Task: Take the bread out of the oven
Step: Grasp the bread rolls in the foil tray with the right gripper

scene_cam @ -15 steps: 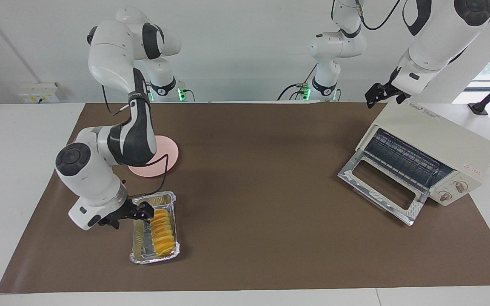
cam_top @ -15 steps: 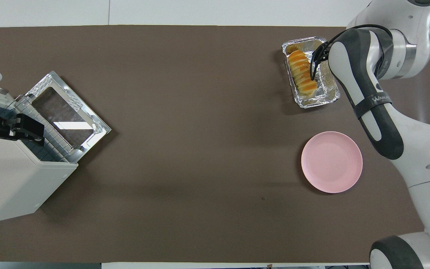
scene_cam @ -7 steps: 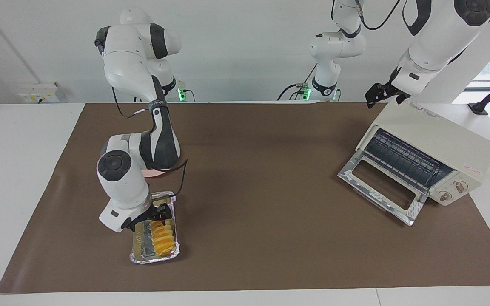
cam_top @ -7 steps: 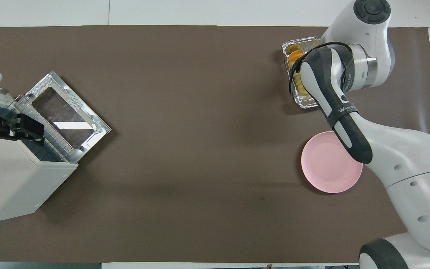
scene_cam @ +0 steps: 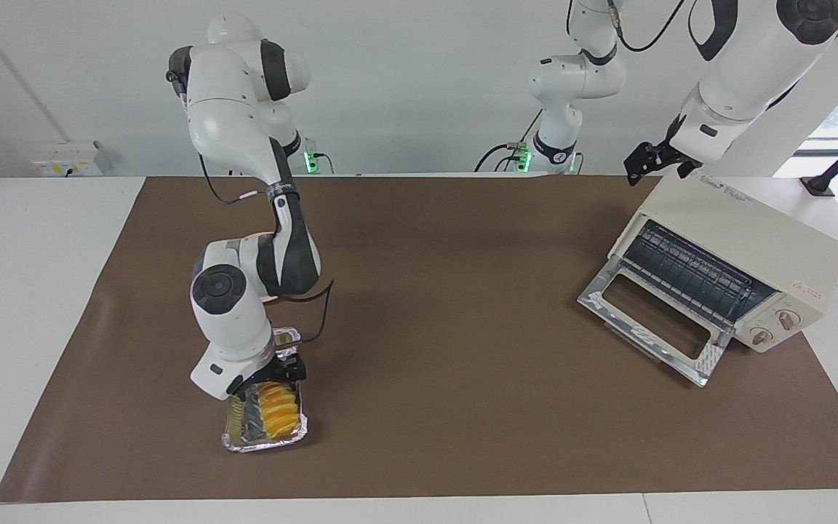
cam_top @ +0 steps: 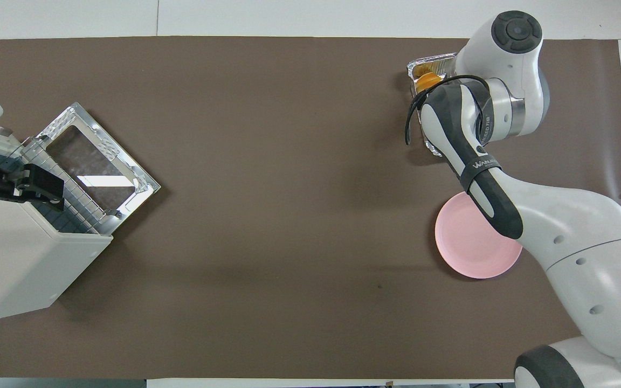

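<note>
The bread (scene_cam: 278,415) lies lengthwise in a crinkled silver foil tray (scene_cam: 262,444) toward the right arm's end of the table, farther from the robots than the pink plate. In the overhead view only one end of the bread (cam_top: 426,82) shows beside the arm. My right gripper (scene_cam: 273,377) points down, low over the end of the bread nearer to the robots. The cream-white oven (scene_cam: 746,233) stands at the left arm's end with its glass door (scene_cam: 644,320) dropped open and its wire rack bare. My left gripper (scene_cam: 639,167) waits above the oven's top.
A round pink plate (cam_top: 472,253) lies nearer to the robots than the foil tray (cam_top: 434,63), partly under the right arm. The oven (cam_top: 14,258) and its open door (cam_top: 95,167) take up the left arm's end. Brown mat covers the table.
The right arm has swung its wrist in over the foil tray, and the gripper has moved from the tray's side to over the bread. The left arm has not moved.
</note>
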### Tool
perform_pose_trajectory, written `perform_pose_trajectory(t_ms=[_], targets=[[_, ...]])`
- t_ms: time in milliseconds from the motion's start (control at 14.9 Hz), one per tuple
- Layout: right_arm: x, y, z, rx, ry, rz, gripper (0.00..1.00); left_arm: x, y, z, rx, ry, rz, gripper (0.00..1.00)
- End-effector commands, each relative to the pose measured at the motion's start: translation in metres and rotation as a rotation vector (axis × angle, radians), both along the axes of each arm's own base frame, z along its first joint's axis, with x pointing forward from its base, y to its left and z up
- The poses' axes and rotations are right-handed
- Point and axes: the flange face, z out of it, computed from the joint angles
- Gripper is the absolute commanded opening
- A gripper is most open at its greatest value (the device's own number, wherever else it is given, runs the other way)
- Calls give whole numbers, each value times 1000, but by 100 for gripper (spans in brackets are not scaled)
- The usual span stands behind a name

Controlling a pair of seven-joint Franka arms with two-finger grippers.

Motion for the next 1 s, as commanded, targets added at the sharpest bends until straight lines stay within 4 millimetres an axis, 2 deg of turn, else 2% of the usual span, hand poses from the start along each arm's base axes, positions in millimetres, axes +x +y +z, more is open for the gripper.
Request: perform_pose_trajectory(t_ms=[0,67,134,402,669,937], targets=[[-2,-2,3,-8,-13,-13,68,-7,2,2,-17,-15,5,100],[-2,-3,2,-5,-11,-18,29,-7,2,2,-17,-15,5,100],[-2,-4,2,1,-9,-23,0,-7,2,2,-17,-15,5,100],[-1,-11,9,5,-9,-34,0,-7,2,2,-17,-15,5,100],[-5,-12,26,0,17,-37,0,-7,2,2,-17,-15,5,100],[-8,-12,66,-3,24,-40,0,-7,2,2,-17,-15,5,100]])
